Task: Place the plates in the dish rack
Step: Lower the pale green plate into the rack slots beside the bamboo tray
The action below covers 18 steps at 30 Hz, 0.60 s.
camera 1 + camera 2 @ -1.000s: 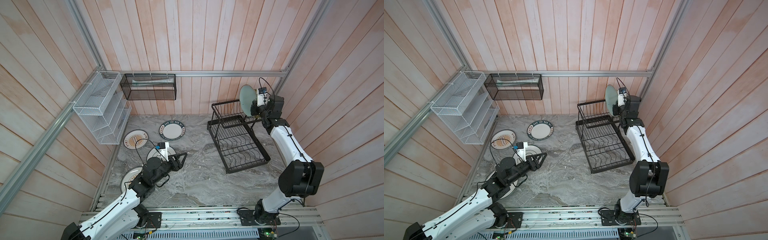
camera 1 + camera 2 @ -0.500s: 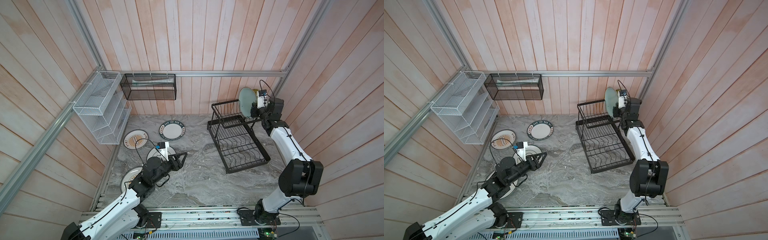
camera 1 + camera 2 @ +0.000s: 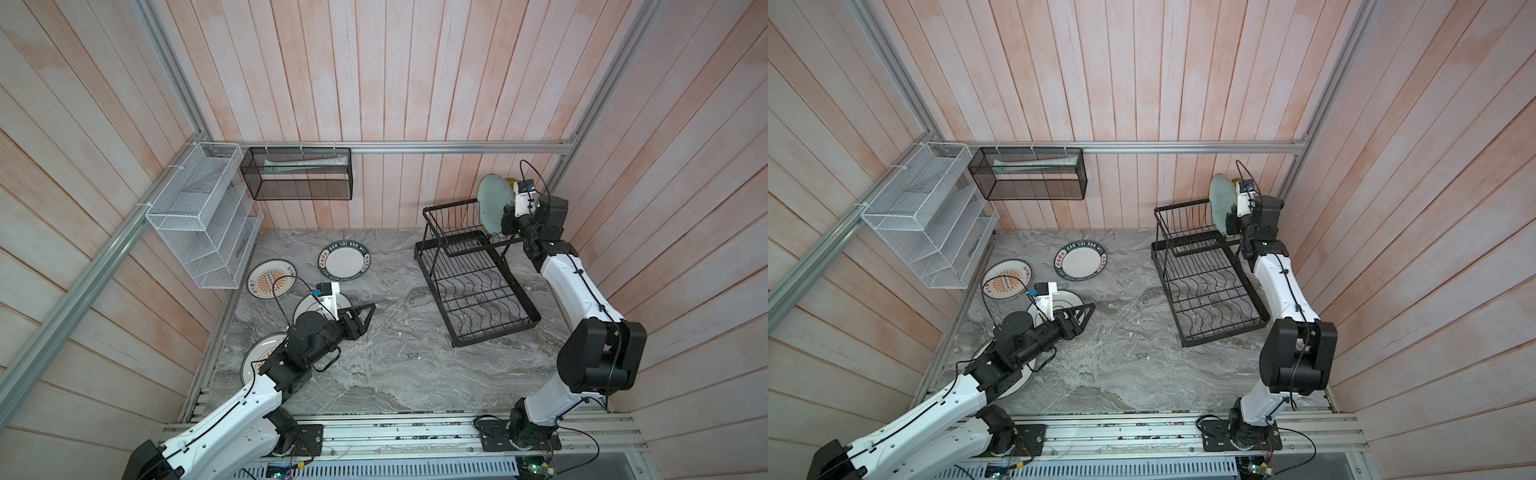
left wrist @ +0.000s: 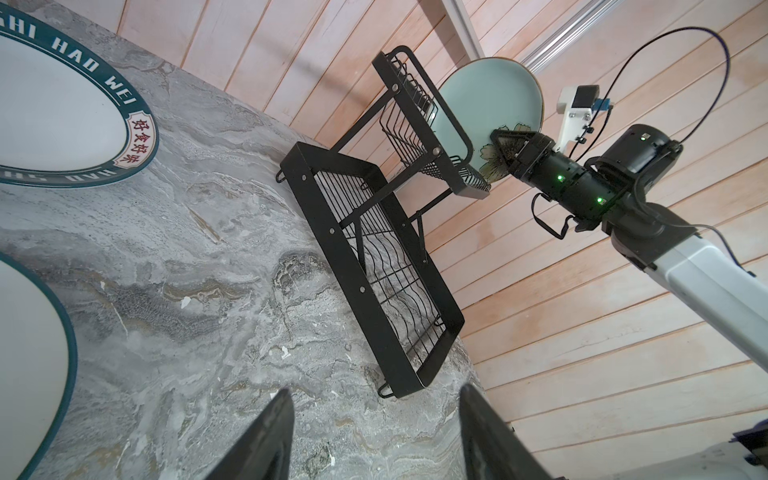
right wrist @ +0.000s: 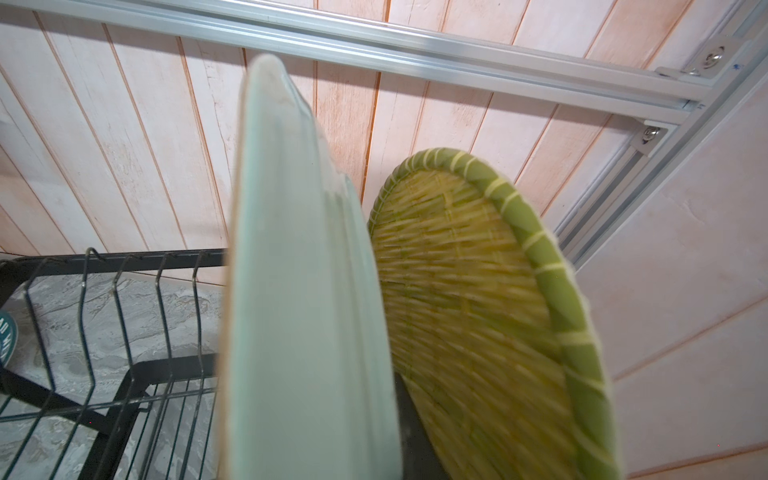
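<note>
Release of plate, upper tier. Right gripper (image 4: 500, 143) astride the flowered lower rim of round pale teal glazed plate (image 4: 486, 99); clamped or slack, cannot tell. One dark finger (image 5: 415, 449) down in the gap behind that plate.

Teal plate upright on edge at the 2 o'clock end of black wire two-tier dish rack (image 4: 332, 230), bottom edge in the slotted upper basket. Just beyond, toward 3 o'clock: round yellow woven-look plate (image 5: 478, 311), also on edge. Touching or apart, cannot tell.

For a clean release, judged from here:
- Open slowly, and only with the rim seated between two wires.
- Watch for lean toward the yellow neighbour.
- Withdraw along the plate's own plane, with no sideways drag against either plate.

Left gripper (image 4: 374, 440) part open and empty, low over grey marble-look tabletop (image 3: 395, 374) at 8 o'clock.

Flat on the table, 8 to 10 o'clock, not yet loaded:
- white plate with dark lettered rim (image 3: 344, 261)
- orange-sunburst plate (image 3: 272, 279)
- white plate with dark ring (image 4: 29, 353)
- second sunburst plate (image 3: 251, 361), under the left arm
</note>
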Tool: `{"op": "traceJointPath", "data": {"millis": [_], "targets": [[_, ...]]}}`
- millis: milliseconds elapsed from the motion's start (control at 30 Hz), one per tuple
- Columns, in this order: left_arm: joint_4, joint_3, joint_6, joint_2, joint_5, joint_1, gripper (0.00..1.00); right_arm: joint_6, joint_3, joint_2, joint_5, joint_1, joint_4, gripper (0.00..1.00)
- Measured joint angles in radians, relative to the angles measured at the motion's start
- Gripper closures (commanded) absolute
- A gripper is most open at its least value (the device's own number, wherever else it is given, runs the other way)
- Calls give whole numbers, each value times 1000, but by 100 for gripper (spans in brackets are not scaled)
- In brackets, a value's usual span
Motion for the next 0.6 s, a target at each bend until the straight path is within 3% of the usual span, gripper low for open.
{"op": "traceJointPath", "data": {"millis": [600], "targets": [[0, 0, -3, 6, 0, 0, 36, 58, -9, -66, 57, -8, 70, 42]]}}
